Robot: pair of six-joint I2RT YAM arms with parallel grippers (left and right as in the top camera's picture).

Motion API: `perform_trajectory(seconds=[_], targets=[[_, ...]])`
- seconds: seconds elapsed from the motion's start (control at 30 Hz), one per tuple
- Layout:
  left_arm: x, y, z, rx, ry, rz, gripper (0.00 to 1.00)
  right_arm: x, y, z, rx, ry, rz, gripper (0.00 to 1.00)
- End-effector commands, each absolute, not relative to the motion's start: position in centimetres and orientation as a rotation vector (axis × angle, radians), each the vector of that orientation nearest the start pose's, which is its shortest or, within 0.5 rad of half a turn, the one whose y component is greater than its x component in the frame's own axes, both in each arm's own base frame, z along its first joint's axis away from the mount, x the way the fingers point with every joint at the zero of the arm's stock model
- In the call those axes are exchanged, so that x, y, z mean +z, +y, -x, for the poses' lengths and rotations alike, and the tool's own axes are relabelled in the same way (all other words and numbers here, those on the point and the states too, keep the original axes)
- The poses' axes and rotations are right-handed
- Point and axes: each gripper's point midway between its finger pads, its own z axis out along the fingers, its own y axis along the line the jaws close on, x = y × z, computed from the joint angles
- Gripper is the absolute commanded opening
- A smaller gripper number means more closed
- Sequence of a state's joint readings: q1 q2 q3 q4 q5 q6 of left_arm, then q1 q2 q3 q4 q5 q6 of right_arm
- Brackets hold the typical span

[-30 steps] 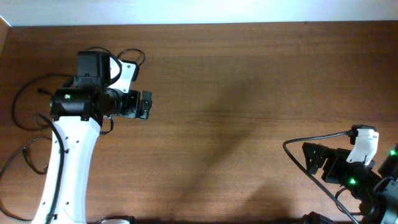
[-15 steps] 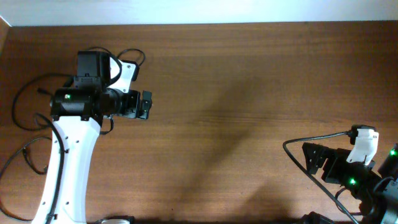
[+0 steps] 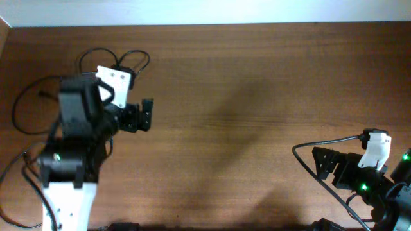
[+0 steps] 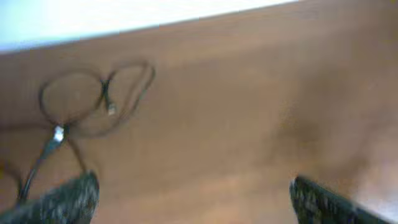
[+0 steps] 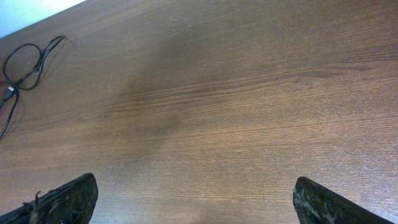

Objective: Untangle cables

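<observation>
Thin black cables [image 3: 131, 59] lie in loops at the table's far left, with more strands along the left edge [image 3: 19, 109]. My left gripper [image 3: 144, 114] is open and empty, just right of the loops and in front of them. The blurred left wrist view shows two crossed loops [image 4: 93, 93] with a silver connector [image 4: 57, 133] beyond the spread fingers [image 4: 196, 205]. My right gripper [image 3: 321, 163] is open and empty at the front right, far from the cables. In the right wrist view the loops [image 5: 25, 59] show far off at top left, ahead of the open fingers [image 5: 196, 202].
The brown wooden table [image 3: 244, 96] stretches between the two arms. A black lead [image 3: 305, 146] curves beside the right arm. The white wall edge runs along the table's back. Another cable strand [image 3: 16, 168] lies at the front left beside the left arm's white base.
The left arm has raised and slightly turned its gripper, uncovering more of the cable loops at the back. The right arm has not moved.
</observation>
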State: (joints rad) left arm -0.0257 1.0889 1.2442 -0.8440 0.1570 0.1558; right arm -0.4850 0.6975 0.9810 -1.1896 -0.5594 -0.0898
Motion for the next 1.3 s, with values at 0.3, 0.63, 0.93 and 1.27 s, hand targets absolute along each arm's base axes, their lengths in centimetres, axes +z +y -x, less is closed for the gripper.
perform_trajectory(seconds=[0.3,0.63,0.93,1.27], targets=[[27.7,-8.6,-27.1,-0.180,1.640,-0.450,0.99,24.4,0.1,-19.5,0.401,2.306,-0.207,0.99],[25.3,-8.3,-23.5,-0.193,1.406,-0.417,0.99,24.4,0.1,-19.5,0.401,2.306,-0.207,0.99],[20.7,-6.9,-23.4,-0.176,1.410,-0.320,0.99,24.4,0.1,-19.5,0.401,2.306,-0.207,0.99],[15.7,-3.1,-24.4,-0.050,1.636,-0.192,0.99,24.4,0.1,-19.5,0.401,2.306,-0.207,0.99]])
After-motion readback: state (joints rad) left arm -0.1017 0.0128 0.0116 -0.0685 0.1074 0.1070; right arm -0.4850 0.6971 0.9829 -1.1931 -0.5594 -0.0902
